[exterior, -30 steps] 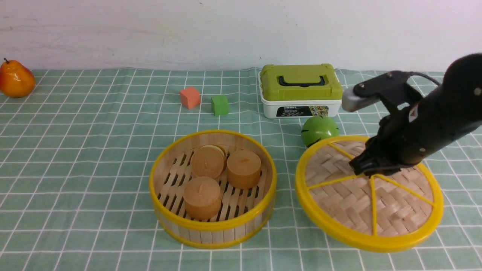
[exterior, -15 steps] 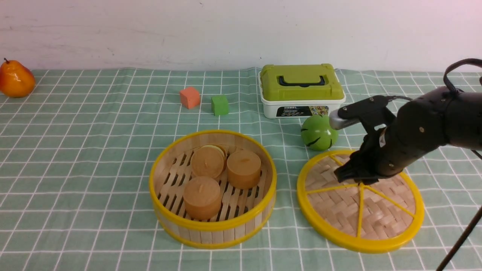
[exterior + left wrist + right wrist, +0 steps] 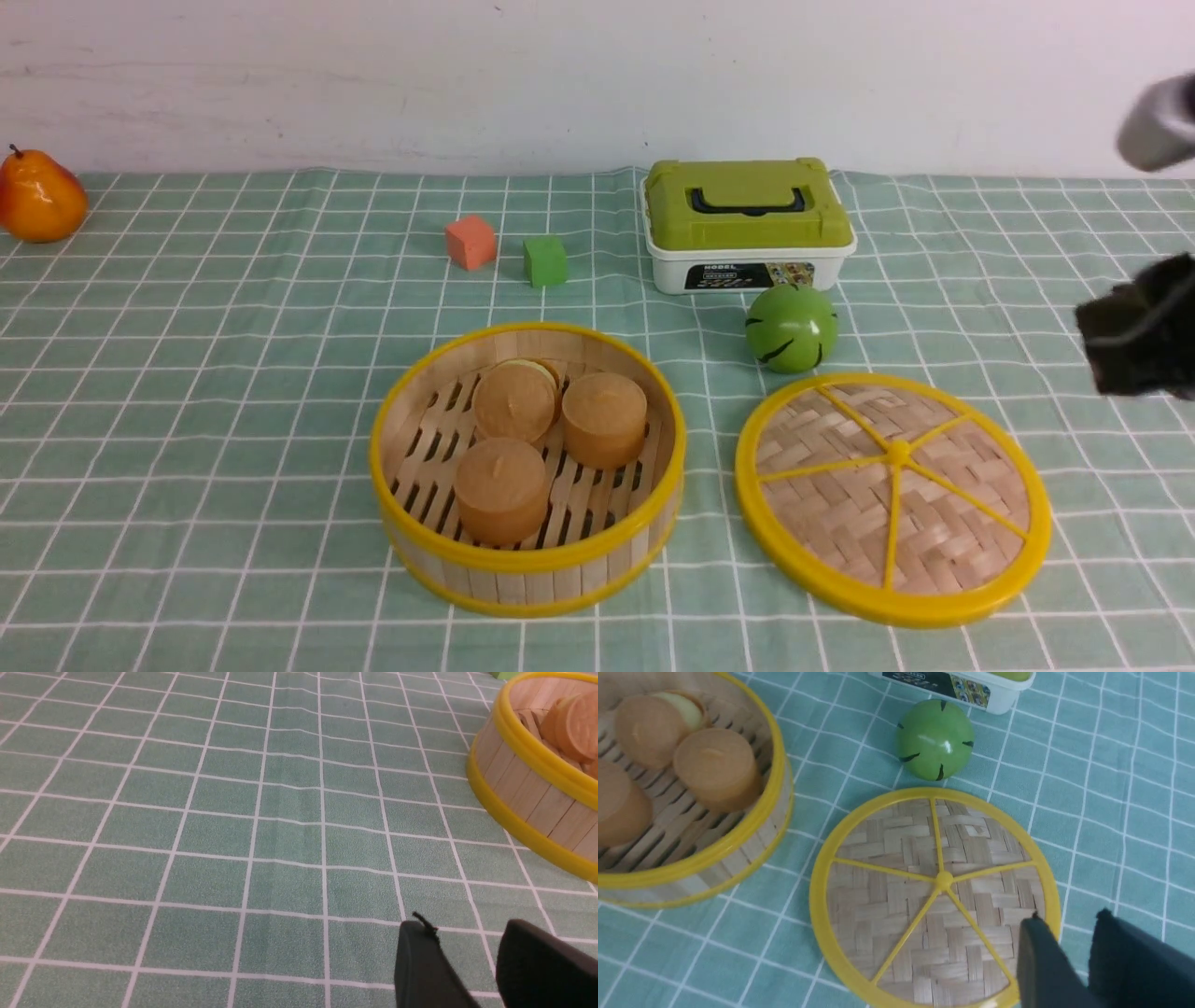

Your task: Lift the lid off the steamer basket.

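Note:
The lid (image 3: 845, 490), a woven tan disc with a yellow rim and spokes, lies flat on the cloth to the right of the steamer basket (image 3: 523, 565). The basket stands uncovered with three brown round cakes (image 3: 551, 439) inside. My right gripper (image 3: 1134, 336) is a blurred dark shape at the right edge, raised well clear of the lid. In the right wrist view its jaws (image 3: 1066, 919) stand apart and empty above the rim of the lid (image 3: 896, 896). My left gripper (image 3: 462, 926) is open and empty over bare cloth, with the basket wall (image 3: 528, 807) off to one side.
A green ball (image 3: 792, 329) sits just behind the lid. A white box with a green lid (image 3: 747, 224) stands behind the ball. An orange cube (image 3: 470, 242) and a green cube (image 3: 545, 260) lie behind the basket. A pear (image 3: 37, 198) sits at the far left.
My right gripper lowered the lid flat onto the cloth, let go of its centre knob, and pulled up and away to the right. The lid now rests still.

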